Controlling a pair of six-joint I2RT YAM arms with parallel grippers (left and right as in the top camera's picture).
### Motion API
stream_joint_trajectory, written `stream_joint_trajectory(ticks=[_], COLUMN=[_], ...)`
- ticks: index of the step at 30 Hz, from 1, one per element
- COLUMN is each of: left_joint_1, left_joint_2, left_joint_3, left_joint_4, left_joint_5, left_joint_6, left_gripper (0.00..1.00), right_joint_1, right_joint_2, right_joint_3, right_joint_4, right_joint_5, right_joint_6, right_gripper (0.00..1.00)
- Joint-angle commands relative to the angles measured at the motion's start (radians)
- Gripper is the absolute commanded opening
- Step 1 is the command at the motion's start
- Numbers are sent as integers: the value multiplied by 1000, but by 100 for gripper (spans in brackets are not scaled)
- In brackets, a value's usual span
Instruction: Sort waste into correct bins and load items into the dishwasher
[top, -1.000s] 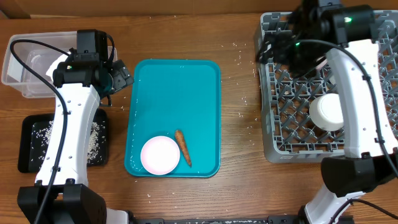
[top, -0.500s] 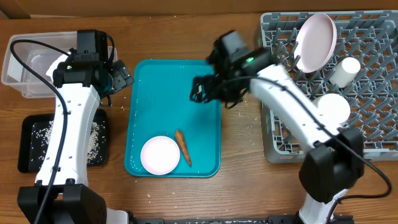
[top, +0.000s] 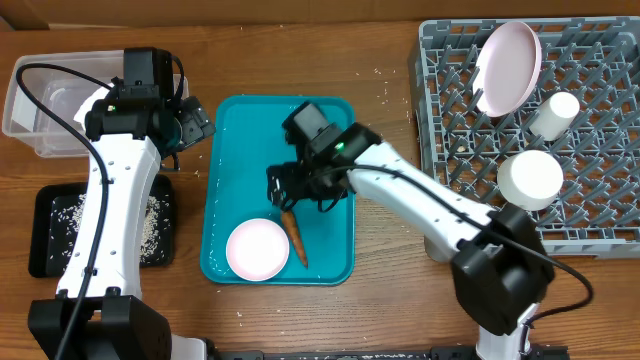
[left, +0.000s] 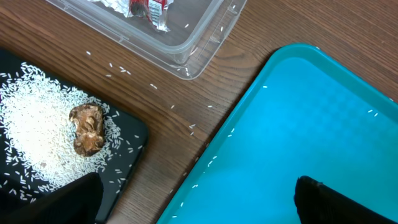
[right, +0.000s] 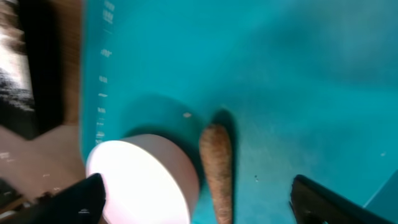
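Observation:
An orange carrot (top: 295, 238) lies on the teal tray (top: 300, 130) next to a pink bowl (top: 257, 249) at the tray's front. My right gripper (top: 286, 190) hovers open and empty just behind them. In the right wrist view the carrot (right: 217, 168) and the bowl (right: 140, 180) lie between its open fingers (right: 205, 205). My left gripper (top: 192, 124) is open and empty at the tray's left edge. In the left wrist view its fingers (left: 199, 208) straddle the tray edge (left: 298, 130).
A grey dish rack (top: 590, 215) at the right holds a pink plate (top: 508, 65) and two white cups (top: 530, 178). A clear bin (top: 40, 110) with wrappers stands at the back left. A black tray (top: 50, 230) holds rice and a brown scrap (left: 87, 127).
My right arm has swung left from the dish rack to over the tray, ending above the carrot and bowl. The pink plate now shows standing in the rack. The left arm has not moved.

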Motion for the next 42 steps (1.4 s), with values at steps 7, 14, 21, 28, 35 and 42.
stream_joint_trajectory(ticks=[7,14,21,28,35,42], left_joint_1=[0,0,0,0,0,0], left_joint_2=[-8,-8,-8,-8,-8,-8], left_joint_3=[18,18,18,18,18,18], left_joint_4=[1,1,1,1,1,1], left_joint_5=[7,7,7,7,7,7], left_joint_6=[-7,-7,-7,-7,-7,-7], left_gripper=[100,100,100,100,100,100], right_joint_1=[64,77,90,90,66,-37], right_joint_2=[108,114,114,114,114,113], right_joint_3=[-15,-18,-63,-75,-73,-51], right_joint_4=[-16,-24,-10,-8,-13,-7], right_joint_5=[54,58,99,125,177,94], right_joint_6=[139,183,231,235,235,192], right_gripper=[83,75,70,52,45,40])
